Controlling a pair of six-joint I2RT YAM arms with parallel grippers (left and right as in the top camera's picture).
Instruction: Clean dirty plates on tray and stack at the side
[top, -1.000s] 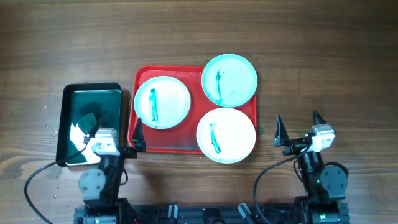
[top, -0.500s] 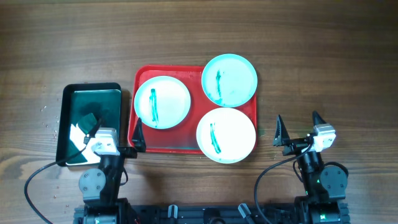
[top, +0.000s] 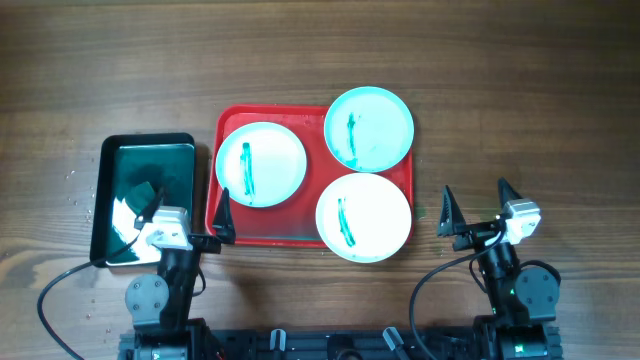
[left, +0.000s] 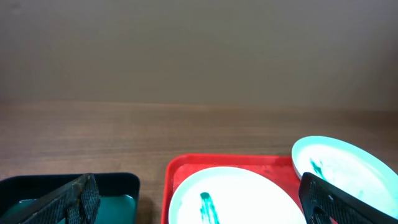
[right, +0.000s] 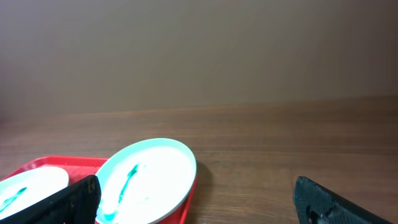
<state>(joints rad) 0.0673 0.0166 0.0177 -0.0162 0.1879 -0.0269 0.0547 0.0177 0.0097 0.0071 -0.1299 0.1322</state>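
Left jaws: spread wide, holding nothing. Right jaws: spread wide, holding nothing. Both are raised well above the bench.

The red tray lies ahead of the left jaws, its near left corner by their right finger, and ahead-left of the right jaws.

It carries three plates, each with one green-teal streak:
- The left plate is white-centred.
- The far plate is turquoise and overhangs the far rim.
- The near plate is whitest and overhangs the near rim.

The black tub lies under the left jaws' left finger.
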